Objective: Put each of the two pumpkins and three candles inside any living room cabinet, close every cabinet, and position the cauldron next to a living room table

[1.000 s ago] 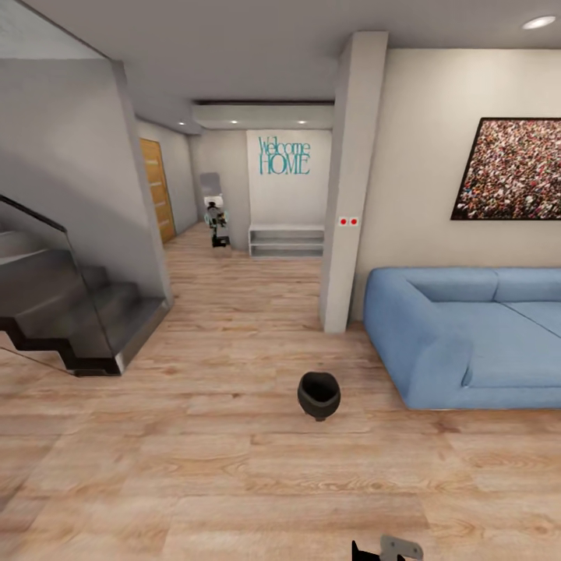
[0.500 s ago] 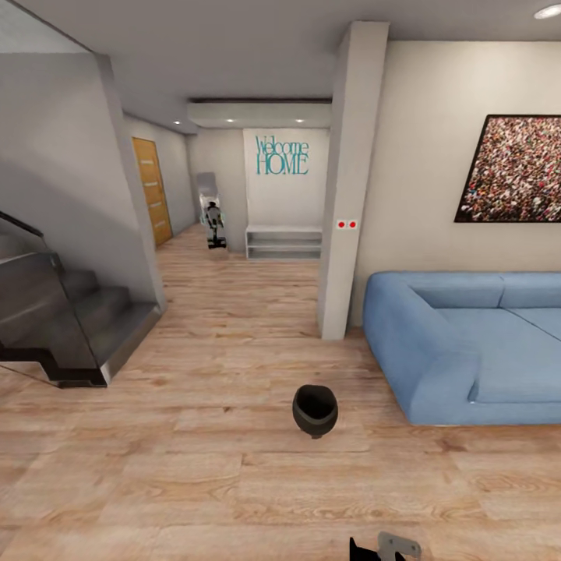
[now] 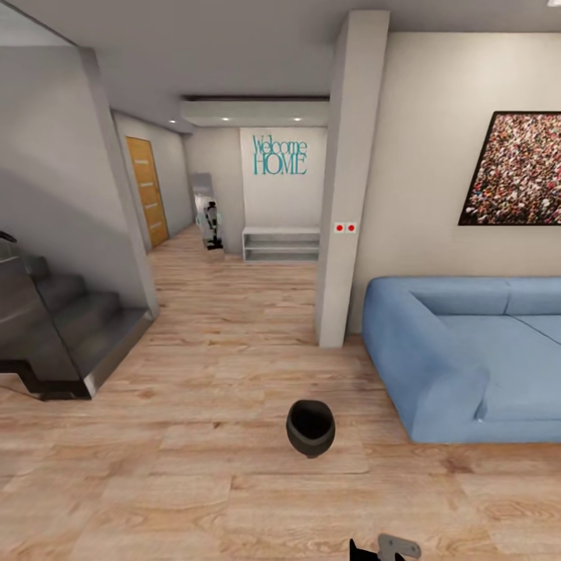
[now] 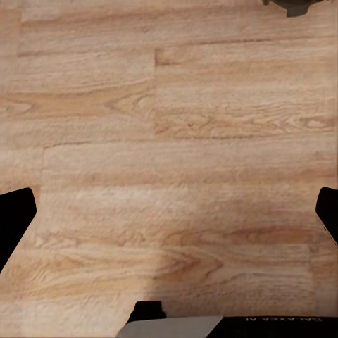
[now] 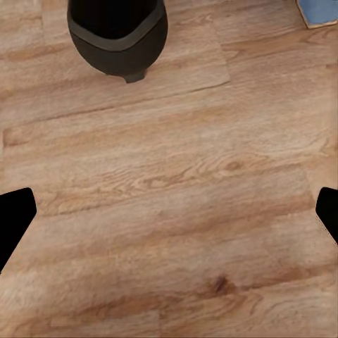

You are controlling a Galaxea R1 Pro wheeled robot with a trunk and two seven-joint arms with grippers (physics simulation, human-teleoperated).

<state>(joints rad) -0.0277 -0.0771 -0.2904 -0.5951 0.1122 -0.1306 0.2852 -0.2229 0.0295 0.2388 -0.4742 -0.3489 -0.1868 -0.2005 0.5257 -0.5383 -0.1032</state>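
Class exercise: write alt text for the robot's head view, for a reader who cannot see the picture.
A small black cauldron stands alone on a light wood plank floor, apart from the blue sofa at the right. Behind them a grey pillar divides the room from a hallway with a "Welcome HOME" sign; dark stairs rise at the left.

A small black cauldron [image 3: 310,427] stands alone on the light wood floor [image 3: 195,467]. A big blue sofa [image 3: 467,351] is to its right, near but not touching. A grey pillar [image 3: 347,187] stands behind the sofa's end. Dark stairs [image 3: 62,327] are at the left. Far down the hall, blue letters [image 3: 280,156] on the wall say "Welcome HOME".
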